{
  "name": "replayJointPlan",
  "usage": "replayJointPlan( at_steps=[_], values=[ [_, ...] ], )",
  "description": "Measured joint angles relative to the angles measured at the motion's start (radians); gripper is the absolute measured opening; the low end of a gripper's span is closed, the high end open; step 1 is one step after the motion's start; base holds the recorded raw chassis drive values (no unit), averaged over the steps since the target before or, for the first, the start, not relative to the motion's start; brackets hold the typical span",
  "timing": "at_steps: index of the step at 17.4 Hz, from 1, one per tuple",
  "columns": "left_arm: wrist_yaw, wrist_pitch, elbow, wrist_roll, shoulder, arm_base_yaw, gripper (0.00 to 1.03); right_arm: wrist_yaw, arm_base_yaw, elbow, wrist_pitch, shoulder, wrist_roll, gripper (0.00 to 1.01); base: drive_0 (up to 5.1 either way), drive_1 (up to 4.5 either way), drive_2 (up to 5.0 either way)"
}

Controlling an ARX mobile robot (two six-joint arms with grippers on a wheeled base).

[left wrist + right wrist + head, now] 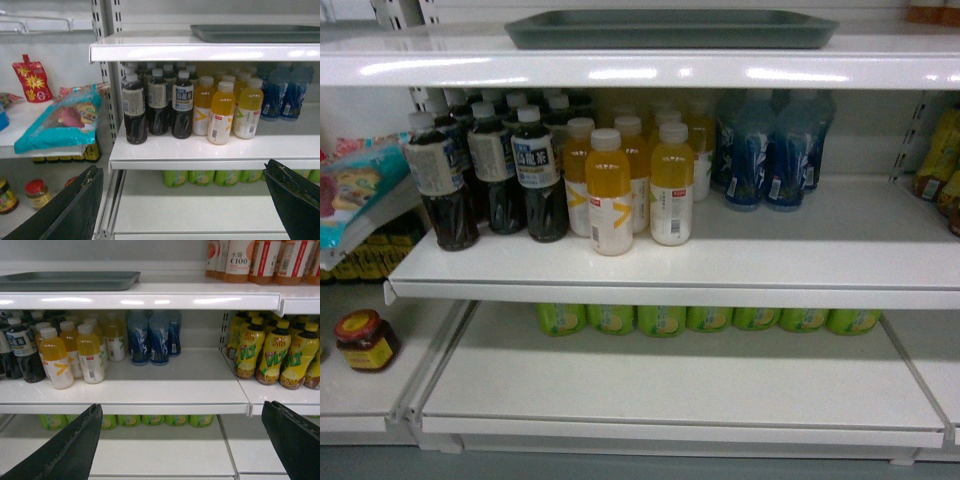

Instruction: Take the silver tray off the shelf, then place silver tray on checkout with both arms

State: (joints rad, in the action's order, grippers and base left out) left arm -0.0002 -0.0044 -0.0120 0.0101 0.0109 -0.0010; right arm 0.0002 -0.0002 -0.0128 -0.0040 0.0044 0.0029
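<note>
While the silver tray (pixel 670 29) lies flat on the top shelf (pixel 640 66), both grippers hang low. Left gripper (pixel 182 200) and right gripper (pixel 180 440) jaws are spread wide, seemingly holding nothing.

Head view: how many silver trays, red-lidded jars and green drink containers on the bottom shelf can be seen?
silver tray: 1
red-lidded jar: 1
green drink containers: 7 visible
Total: 9
</note>
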Motion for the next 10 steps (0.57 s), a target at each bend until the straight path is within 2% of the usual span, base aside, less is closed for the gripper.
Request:
replayJointPlan(
  at_steps=[10],
  values=[
    [0.000, 0.001, 0.000, 0.000, 0.000, 0.000, 0.98, -0.001, 0.000, 0.000, 0.000, 0.000, 0.000, 0.98, 0.0, 0.00, 0.0]
  ],
)
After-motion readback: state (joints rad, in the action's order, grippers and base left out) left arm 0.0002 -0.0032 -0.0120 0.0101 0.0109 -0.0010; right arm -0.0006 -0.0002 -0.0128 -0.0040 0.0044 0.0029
